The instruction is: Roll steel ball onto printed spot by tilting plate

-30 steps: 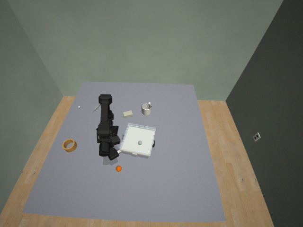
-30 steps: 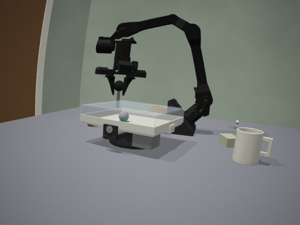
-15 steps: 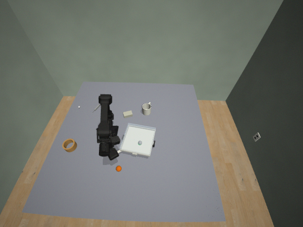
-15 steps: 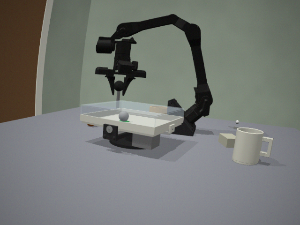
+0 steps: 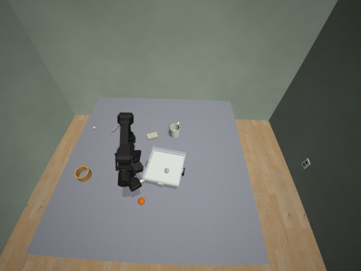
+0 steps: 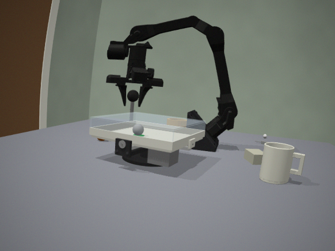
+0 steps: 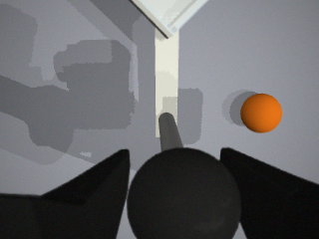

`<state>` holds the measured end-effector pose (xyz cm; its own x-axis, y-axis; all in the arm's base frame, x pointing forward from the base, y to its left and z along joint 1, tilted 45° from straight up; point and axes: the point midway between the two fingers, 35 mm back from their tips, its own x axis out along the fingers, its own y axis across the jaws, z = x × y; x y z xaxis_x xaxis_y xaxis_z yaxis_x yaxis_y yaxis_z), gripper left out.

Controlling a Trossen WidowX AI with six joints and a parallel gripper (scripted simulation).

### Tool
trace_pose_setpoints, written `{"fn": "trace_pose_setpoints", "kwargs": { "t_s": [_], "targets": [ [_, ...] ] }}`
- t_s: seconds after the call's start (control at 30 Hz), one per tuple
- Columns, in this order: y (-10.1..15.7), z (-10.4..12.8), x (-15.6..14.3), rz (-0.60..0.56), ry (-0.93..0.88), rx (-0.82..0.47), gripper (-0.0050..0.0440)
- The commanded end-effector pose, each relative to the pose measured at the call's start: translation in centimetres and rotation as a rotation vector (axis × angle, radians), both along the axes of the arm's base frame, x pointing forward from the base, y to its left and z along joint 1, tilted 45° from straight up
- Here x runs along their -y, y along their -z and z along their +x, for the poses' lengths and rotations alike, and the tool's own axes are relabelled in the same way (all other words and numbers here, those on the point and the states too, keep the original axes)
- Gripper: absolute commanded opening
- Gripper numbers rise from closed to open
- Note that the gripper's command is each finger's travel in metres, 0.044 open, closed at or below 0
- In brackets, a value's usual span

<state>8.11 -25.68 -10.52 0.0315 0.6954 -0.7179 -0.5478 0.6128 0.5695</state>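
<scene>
Plate [image 6: 172,140] with its clear lid sits level on a dark pedestal near the middle of the bench [image 6: 81,210], and the steel ball [image 6: 138,129] rests on the green printed spot [image 6: 140,135]. Rising from an arm at the plate's corner, a thin stem carries a black knob [image 6: 133,95], which the jaws straddle, parted wide enough that gaps show on both sides in the wrist view; they hold nothing. A good release, I judge, means spreading evenly and lifting the gripper [image 6: 132,100] straight up, so neither finger nudges the knob and tips the plate. Nearby, the orange ball [image 7: 261,113] lies apart from the plate, toward the front edge. Contact between fingers and knob is hard to rule out from outside, and the spot is mostly covered by the ball.
</scene>
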Motion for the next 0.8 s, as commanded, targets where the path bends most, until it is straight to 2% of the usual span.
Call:
{"fn": "trace_pose_setpoints", "kwargs": {
  "t_s": [0.0,0.03,0.4,0.77],
  "targets": [
    [-0.1,0.1,0.1,-0.002,0.005,0.0,0.0283],
    [-0.1,0.1,0.1,-0.002,0.005,0.0,0.03],
    [-0.1,0.1,0.1,0.017,-0.004,-0.008,0.03],
    [-1.1,0.0,1.1,0.017,-0.004,-0.008,0.03]
  ]
}}
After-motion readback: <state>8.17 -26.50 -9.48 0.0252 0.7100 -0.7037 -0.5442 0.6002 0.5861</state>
